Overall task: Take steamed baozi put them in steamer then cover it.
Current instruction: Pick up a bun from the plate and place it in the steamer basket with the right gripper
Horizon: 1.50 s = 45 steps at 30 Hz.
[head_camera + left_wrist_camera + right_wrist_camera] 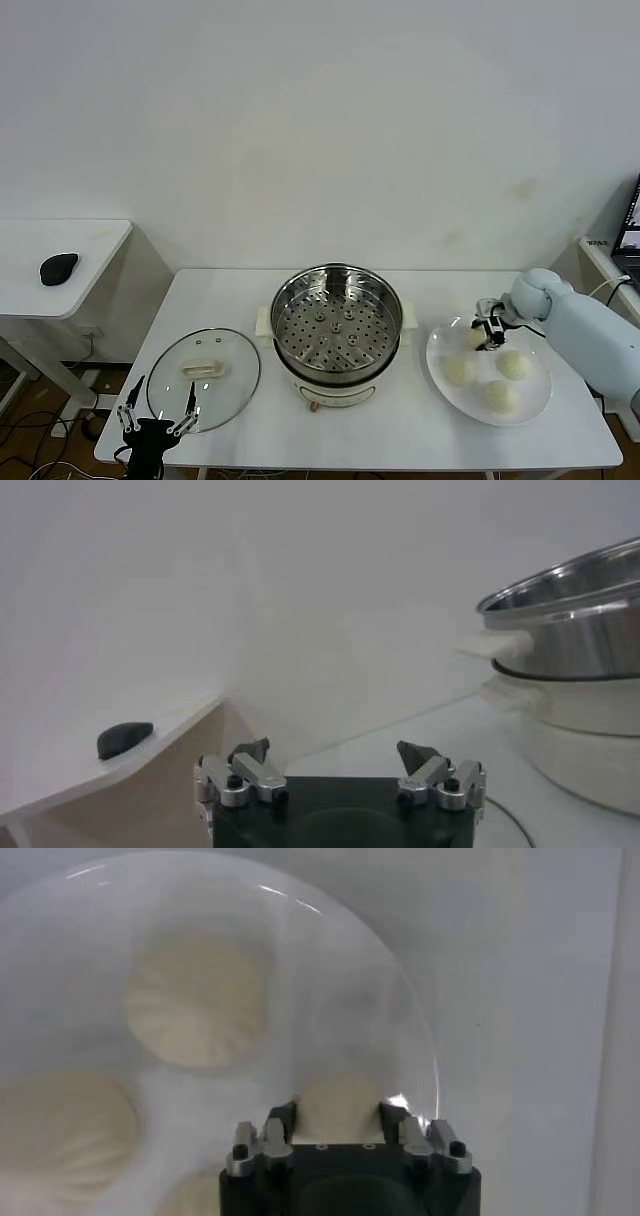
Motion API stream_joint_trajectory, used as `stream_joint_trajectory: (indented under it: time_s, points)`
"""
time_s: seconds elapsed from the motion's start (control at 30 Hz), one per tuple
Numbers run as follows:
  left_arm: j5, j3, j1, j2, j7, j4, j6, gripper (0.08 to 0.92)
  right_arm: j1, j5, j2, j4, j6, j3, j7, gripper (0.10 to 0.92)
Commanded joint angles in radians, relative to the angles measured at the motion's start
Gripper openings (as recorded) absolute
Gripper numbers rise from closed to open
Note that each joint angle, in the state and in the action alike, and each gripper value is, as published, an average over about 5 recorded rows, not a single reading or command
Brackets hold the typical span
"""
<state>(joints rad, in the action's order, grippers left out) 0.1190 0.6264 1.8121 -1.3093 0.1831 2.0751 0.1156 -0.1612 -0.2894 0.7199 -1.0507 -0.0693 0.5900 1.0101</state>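
Observation:
Down at the white plate (440, 350) on the right, my right gripper (490, 335) is closing on one steamed baozi (338, 1096), which fills the gap between the fingers of the right gripper (338, 1118). Three more cream-white baozi (458, 370) lie on the plate beside it. The steel steamer (337, 320) stands empty in the middle of the table, its perforated tray showing. The glass cover (204, 378) lies flat to the steamer's left. My left gripper (158, 410) waits open at the cover's near edge, holding nothing.
A higher side table (60, 265) on the far left carries a black mouse (58, 267). The left wrist view shows the left gripper (335, 750) open above the table, with the steamer's wall (570, 620) off to one side.

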Motion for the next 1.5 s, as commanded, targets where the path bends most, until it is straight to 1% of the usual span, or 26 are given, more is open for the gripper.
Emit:
stream_joint_trajectory:
  time_s: [0.03, 0.17, 0.33, 0.43, 0.53, 0.63, 0.8, 0.93, 1.07, 1.27, 1.5]
  points:
    - [0.001, 0.000, 0.001, 0.001, 0.000, 0.001, 0.000, 0.823, 0.006, 0.016, -0.048, -0.072, -0.002, -0.001, -0.001, 0.459]
    - [0.001, 0.000, 0.001, 0.004, -0.001, 0.003, 0.000, 0.823, 0.049, 0.077, -0.131, -0.176, -0.013, 0.029, -0.002, 0.466]
    - [0.000, -0.003, -0.004, 0.010, -0.003, 0.005, 0.000, 0.823, 0.192, 0.186, -0.234, -0.310, -0.032, 0.124, 0.000, 0.467]
    - [-0.001, -0.005, -0.008, 0.014, -0.004, 0.006, -0.001, 0.823, 0.314, 0.247, -0.261, -0.358, -0.035, 0.195, -0.001, 0.467]
    - [-0.004, -0.005, -0.011, 0.019, -0.005, 0.005, 0.001, 0.823, 0.458, 0.322, -0.248, -0.379, -0.032, 0.300, -0.014, 0.467]
    - [-0.008, 0.000, -0.015, 0.021, -0.004, 0.002, 0.003, 0.823, 0.599, 0.396, -0.192, -0.385, -0.027, 0.406, -0.035, 0.467]
    - [-0.016, 0.013, -0.014, 0.031, -0.005, 0.000, 0.004, 0.823, 0.780, 0.500, -0.028, -0.372, -0.010, 0.548, -0.064, 0.467]
    - [-0.024, 0.024, -0.014, 0.037, -0.005, -0.001, 0.006, 0.823, 0.841, 0.559, 0.102, -0.359, 0.022, 0.625, -0.078, 0.468]
    - [-0.026, 0.032, -0.017, 0.040, -0.006, -0.004, 0.009, 0.823, 0.847, 0.593, 0.210, -0.342, 0.092, 0.681, -0.104, 0.469]
    - [-0.025, 0.037, -0.027, 0.035, -0.007, 0.000, 0.007, 0.823, 0.807, 0.537, 0.335, -0.318, 0.217, 0.739, -0.113, 0.467]
    - [-0.025, 0.040, -0.037, 0.025, -0.007, -0.001, 0.006, 0.823, 0.760, 0.363, 0.404, -0.268, 0.352, 0.774, -0.100, 0.467]
